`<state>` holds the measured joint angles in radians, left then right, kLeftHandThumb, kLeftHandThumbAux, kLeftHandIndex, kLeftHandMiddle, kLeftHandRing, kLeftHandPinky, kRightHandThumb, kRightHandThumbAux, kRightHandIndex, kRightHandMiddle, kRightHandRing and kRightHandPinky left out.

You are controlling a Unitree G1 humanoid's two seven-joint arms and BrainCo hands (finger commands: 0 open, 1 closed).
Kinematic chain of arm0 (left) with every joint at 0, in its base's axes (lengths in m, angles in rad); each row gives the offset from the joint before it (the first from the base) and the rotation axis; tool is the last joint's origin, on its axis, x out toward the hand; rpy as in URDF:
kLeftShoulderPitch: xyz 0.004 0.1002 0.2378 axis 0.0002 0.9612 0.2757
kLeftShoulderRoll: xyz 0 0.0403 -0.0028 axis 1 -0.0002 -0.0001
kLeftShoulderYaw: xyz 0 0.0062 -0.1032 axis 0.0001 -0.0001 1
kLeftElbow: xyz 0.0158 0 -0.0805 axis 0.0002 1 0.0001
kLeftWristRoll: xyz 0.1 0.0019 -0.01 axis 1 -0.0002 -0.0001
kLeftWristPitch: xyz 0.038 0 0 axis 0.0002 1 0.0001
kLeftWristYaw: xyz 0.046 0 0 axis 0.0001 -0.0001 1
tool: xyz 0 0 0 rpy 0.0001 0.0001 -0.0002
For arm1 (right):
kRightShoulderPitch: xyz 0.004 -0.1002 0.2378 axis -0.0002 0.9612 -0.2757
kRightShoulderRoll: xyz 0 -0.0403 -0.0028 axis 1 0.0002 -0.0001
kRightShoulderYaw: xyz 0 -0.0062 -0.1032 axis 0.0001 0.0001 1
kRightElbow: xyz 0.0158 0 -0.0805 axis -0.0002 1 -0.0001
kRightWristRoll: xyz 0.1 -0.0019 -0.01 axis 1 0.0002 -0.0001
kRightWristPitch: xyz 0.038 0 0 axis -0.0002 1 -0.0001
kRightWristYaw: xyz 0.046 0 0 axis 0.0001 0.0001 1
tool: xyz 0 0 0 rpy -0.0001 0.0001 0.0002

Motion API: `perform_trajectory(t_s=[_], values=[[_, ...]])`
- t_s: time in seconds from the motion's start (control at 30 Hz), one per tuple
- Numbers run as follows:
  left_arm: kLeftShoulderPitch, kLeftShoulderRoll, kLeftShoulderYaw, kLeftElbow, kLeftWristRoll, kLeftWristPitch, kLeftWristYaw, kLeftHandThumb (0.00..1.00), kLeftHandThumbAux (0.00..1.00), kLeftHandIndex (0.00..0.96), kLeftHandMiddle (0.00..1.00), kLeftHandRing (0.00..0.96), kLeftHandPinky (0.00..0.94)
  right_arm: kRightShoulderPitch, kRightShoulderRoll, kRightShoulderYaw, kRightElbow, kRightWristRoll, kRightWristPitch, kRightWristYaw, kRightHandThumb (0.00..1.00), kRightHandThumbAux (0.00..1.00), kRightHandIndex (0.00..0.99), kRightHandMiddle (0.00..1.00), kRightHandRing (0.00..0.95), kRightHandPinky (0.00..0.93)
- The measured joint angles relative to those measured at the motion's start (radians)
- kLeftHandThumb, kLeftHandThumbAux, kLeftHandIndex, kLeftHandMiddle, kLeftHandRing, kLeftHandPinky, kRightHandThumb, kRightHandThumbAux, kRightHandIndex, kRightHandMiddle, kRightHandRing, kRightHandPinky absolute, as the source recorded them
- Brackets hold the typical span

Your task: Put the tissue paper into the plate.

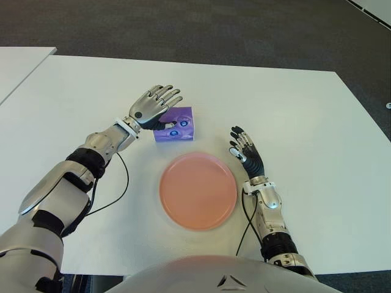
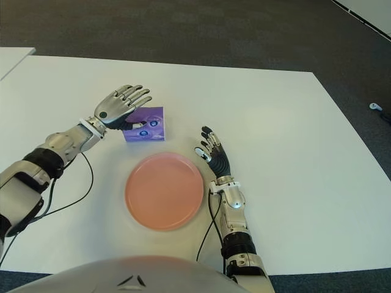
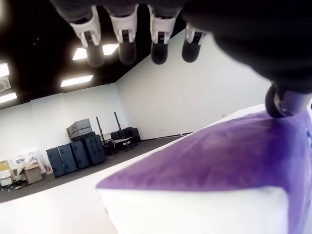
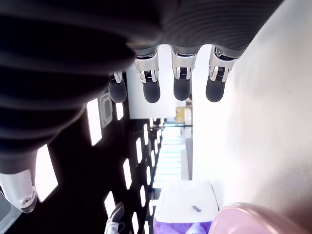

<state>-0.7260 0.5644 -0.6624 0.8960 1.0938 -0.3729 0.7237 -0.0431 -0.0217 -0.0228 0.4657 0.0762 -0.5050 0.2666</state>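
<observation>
Nearest the camera, past the robot's own chest, sits the pink plate (image 1: 198, 190) on the white table (image 1: 317, 134), with nothing in it. Just beyond the plate's far edge lies the purple tissue pack (image 1: 177, 124), close to the rim but apart from it. Its long axis seems to run across the table, roughly left to right.

At the pack's left end is the left hand (image 1: 153, 107), palm toward it. The four fingers (image 1: 166, 95) are stretched out above the pack, and the thumb tip touches the purple top, as the left wrist view shows. So the hand is spread and grips nothing yet. The pack lies directly under and to the right of this hand, and the plate lies toward the robot from there.

Beside the plate's right edge, the right hand (image 1: 247, 154) shows with fingers extended, holding nothing. It is farther from the pack, so the grasp probably falls to the left hand.
</observation>
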Motion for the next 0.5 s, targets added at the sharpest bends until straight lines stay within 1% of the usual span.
perform_trajectory(t_s=[0.17, 0.5], values=[[-0.003, -0.007, -0.006, 0.008, -0.014, -0.017, -0.028, 0.08, 0.287, 0.0, 0.0, 0.0, 0.0, 0.011, 0.0, 0.004, -0.018, 0.002, 0.013, 0.001, 0.0, 0.519, 0.0, 0.0, 0.0, 0.0], [-0.008, -0.008, -0.008, 0.007, -0.049, -0.047, -0.132, 0.097, 0.292, 0.0, 0.0, 0.0, 0.0, 0.005, -0.002, 0.001, -0.004, 0.008, 0.007, 0.015, 0.0, 0.527, 0.0, 0.0, 0.0, 0.0]])
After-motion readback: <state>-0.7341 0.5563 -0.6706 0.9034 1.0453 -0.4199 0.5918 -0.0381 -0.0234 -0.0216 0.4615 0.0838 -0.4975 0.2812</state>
